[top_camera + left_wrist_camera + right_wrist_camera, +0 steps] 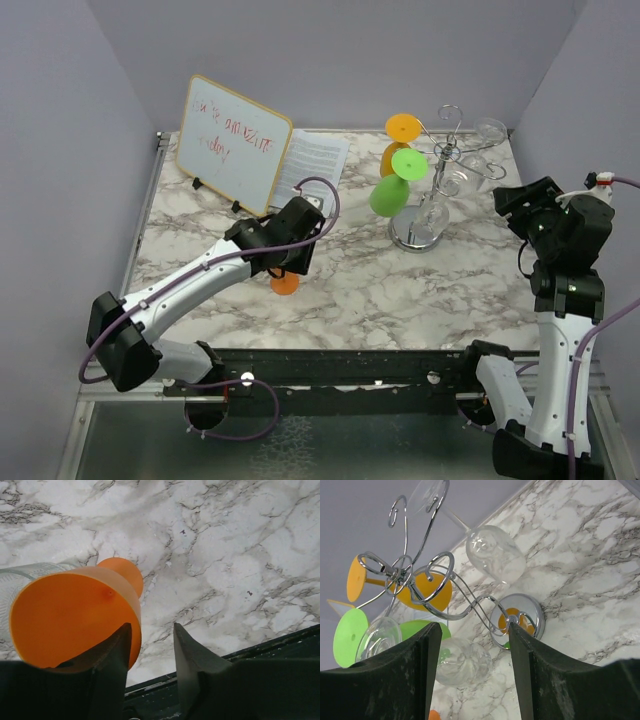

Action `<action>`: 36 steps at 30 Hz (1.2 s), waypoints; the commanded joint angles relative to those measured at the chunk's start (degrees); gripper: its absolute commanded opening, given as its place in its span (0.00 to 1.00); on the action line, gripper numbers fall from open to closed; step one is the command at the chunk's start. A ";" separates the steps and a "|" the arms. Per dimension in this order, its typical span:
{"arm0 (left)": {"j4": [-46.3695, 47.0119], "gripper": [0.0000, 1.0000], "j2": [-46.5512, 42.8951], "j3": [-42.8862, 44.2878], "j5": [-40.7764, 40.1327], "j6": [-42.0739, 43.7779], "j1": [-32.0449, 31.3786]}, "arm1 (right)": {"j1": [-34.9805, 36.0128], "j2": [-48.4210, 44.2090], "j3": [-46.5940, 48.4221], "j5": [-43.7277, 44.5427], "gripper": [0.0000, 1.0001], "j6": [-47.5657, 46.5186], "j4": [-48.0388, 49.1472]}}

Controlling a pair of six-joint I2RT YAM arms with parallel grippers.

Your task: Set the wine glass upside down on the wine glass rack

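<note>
Marble-patterned table (400, 290), white with grey veins. Plain pale lavender walls (330, 50) close it in at the back and on both sides. A black rail (340, 365) runs along the near edge, where the arm bases are mounted.

Back left: a small whiteboard (232, 143) with red scrawl, propped at a tilt, and a printed sheet of paper (318, 158) lying flat beside it.

Back right: the wine glass rack (420, 236), its chrome disc base on the marble. An orange glass (400, 140), a green glass (392, 192) and clear glasses (495, 552) hang from its wire arms.

The orange wine glass (285, 284) sits on the table at front centre, well apart from the rack, directly under the left arm's wrist.

Left gripper (151, 630): fingers partly apart, with bare marble showing in the gap. The glass's rim lies in the gap, with the left-hand finger inside the mouth in the wrist view. No grasp.

Right gripper (472, 626): raised at the table's right edge, fingers spread and holding nothing, the rack showing between them.
</note>
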 commanded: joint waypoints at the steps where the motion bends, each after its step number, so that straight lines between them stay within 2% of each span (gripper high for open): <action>1: -0.83 0.30 2.53 0.16 -2.45 1.53 0.33 | -0.13 -0.15 -0.14 -1.43 0.60 0.51 0.89; 5: -0.63 0.00 4.19 1.90 -0.89 2.68 0.26 | -0.11 0.13 0.73 -0.94 0.60 0.27 0.73; 13: 2.94 0.00 -1.38 7.39 10.21 7.63 -0.69 | -0.11 0.81 5.63 -2.71 0.62 -0.44 -0.44; 16: 5.63 0.00 -5.25 9.35 9.23 7.70 -0.64 | -0.11 0.96 7.11 -5.83 0.63 -0.51 0.19; 19: 9.59 0.00 -9.84 10.30 4.90 6.94 -0.69 | -0.11 1.38 7.67 -12.17 0.66 -2.20 2.53; 22: 16.42 0.00 -16.20 8.21 1.21 6.05 -0.65 | -0.11 1.36 8.07 -18.66 0.70 -3.23 4.89; 27: 28.98 0.00 -25.90 2.48 0.48 5.43 -0.65 | 0.06 1.27 8.15 -29.58 0.75 -3.30 10.48; 33: 42.42 0.00 -30.08 -2.47 0.28 2.07 -0.62 | 0.85 2.47 4.92 -45.21 0.76 4.09 26.89; 36: 53.41 0.00 -31.47 -7.38 -0.11 -0.86 -0.65 | 0.95 5.38 8.26 -49.34 0.76 5.12 28.72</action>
